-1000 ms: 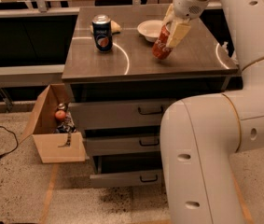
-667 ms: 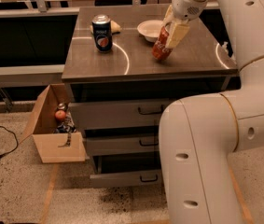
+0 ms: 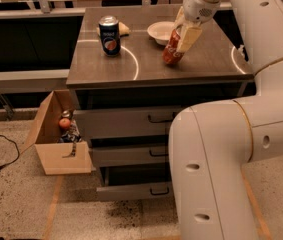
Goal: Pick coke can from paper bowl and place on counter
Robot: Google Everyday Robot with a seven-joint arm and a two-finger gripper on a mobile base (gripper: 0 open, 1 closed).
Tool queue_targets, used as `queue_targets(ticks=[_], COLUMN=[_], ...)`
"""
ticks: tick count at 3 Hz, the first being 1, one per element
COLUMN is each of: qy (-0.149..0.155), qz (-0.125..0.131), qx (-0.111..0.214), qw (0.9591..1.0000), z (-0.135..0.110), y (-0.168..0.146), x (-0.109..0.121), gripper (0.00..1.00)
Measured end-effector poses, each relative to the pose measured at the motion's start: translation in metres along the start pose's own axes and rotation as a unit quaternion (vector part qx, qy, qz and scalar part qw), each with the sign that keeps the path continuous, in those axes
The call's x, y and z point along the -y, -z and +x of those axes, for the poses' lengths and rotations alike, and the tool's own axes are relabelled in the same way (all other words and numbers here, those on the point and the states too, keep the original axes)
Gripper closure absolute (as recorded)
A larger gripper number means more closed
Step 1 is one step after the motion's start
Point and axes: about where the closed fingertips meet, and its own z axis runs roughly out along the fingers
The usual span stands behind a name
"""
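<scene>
place: lab or workshop | signs: grey metal drawer cabinet, speckled floor, loose cable, open cardboard box | gripper: over counter's right half, toward back edge, releasing coke can

Two cans, one bowl, seemingly; jaws above counter.

Claw, releasing the tilted coke can, is occupying the tabletop's right-centre, just before the paper bowl. Dark blue can is standing at left, pale lump just behind. Front-left and far-right stretches are lying open.
</scene>
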Motion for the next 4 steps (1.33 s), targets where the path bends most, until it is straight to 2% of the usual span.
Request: queue_targets(ticks=[1, 2, 3, 4], qy=[-0.005, -0.009, -0.011, -0.038], qz=[-0.005, -0.01, -0.01, 0.012], qx=[0.004, 0.011, 0.014, 0.0], qw=[1.0, 0.9998, 0.9998, 0.9992], z=[-0.001, -0.002, -0.002, 0.019], y=[-0.002, -0.004, -0.002, 0.014], x=[-0.002, -0.005, -0.006, -0.004], gripper=[0.07, 0.0, 0.0, 0.0])
